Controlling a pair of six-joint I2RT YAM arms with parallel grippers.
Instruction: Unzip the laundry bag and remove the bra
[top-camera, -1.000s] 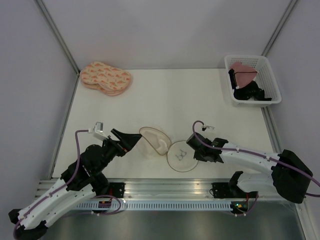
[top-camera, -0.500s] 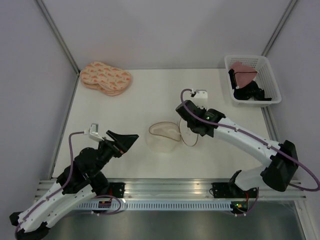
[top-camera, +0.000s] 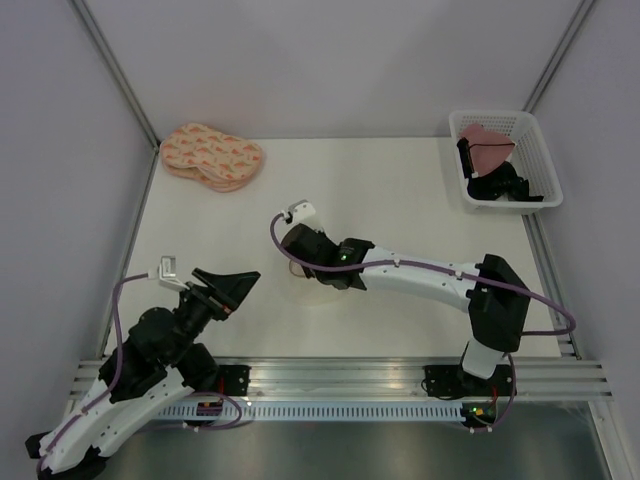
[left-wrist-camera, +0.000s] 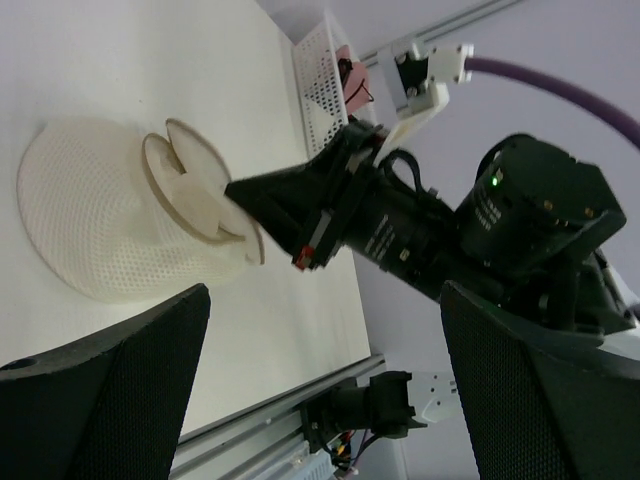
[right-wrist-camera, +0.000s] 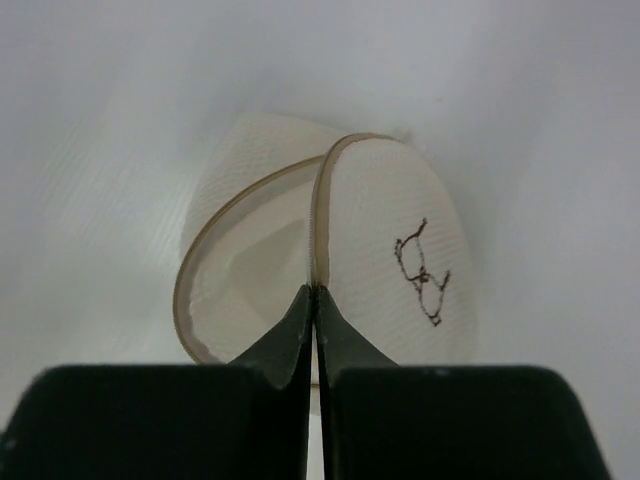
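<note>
Pale walls close in a white desk (top-camera: 400, 190). Mid-desk, the right gripper (right-wrist-camera: 315, 296) is pinched tight on the rim of the laundry bag (right-wrist-camera: 385, 235), right beside the cream face with the dark drawing. The left gripper (top-camera: 240, 290) hangs near the front left, jaws spread wide, holding nothing. The bra (top-camera: 487, 138) lies in the white basket (top-camera: 541, 152) at the far right corner.

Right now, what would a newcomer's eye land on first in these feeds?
First, the right gripper mid-table, pinched shut on the rim of the laundry bag, whose round face gapes open with nothing pink showing inside. Next, the left gripper at near left, wide open and holding nothing. Then the bra, lying in the white basket at the far right corner.
</note>
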